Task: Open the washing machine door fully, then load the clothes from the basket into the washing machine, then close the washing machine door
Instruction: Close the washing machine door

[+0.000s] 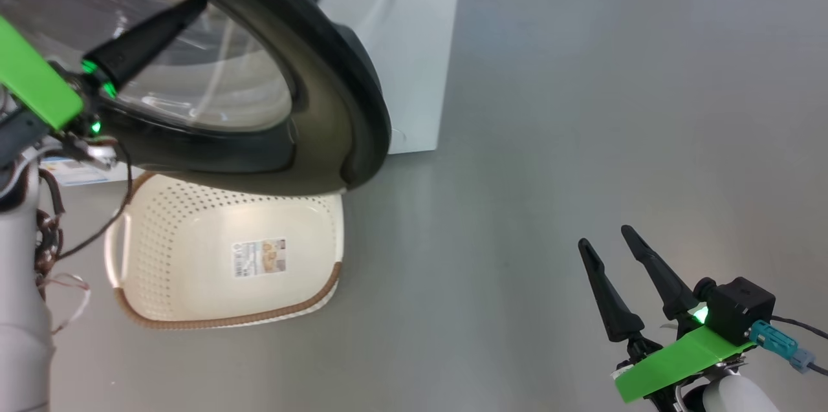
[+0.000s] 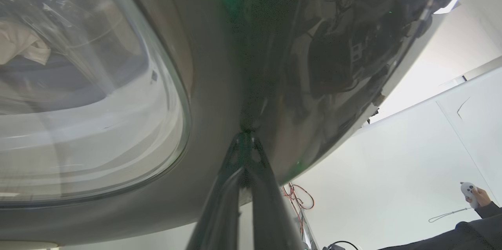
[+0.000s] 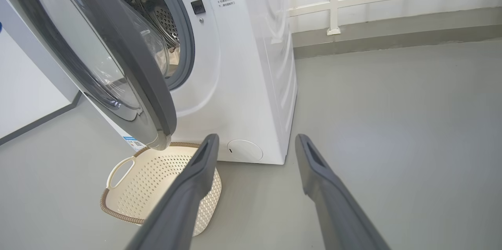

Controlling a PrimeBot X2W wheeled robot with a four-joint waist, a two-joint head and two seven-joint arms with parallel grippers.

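The washing machine door (image 1: 349,75) stands partly open, its black rim over the basket (image 1: 226,320). The basket is empty, its floor sticker showing. My left gripper (image 1: 197,4) is shut, its tips (image 2: 247,134) pressed against the door's glossy rim (image 2: 219,65) beside the glass bowl. Cream fabric (image 2: 19,44) shows through the glass; the light blue garment is hidden. My right gripper (image 1: 606,237) hangs open and empty over the floor, right of the basket (image 3: 157,171). The right wrist view shows the washing machine (image 3: 243,85), the door (image 3: 129,57) and the steel drum (image 3: 157,10).
Bare grey floor (image 1: 582,108) spreads right of the machine. A white railing and wall (image 3: 333,2) stand behind it. A person's hand holding a white controller (image 2: 470,193) shows low at the right. Loose wires (image 1: 58,250) hang from my left arm.
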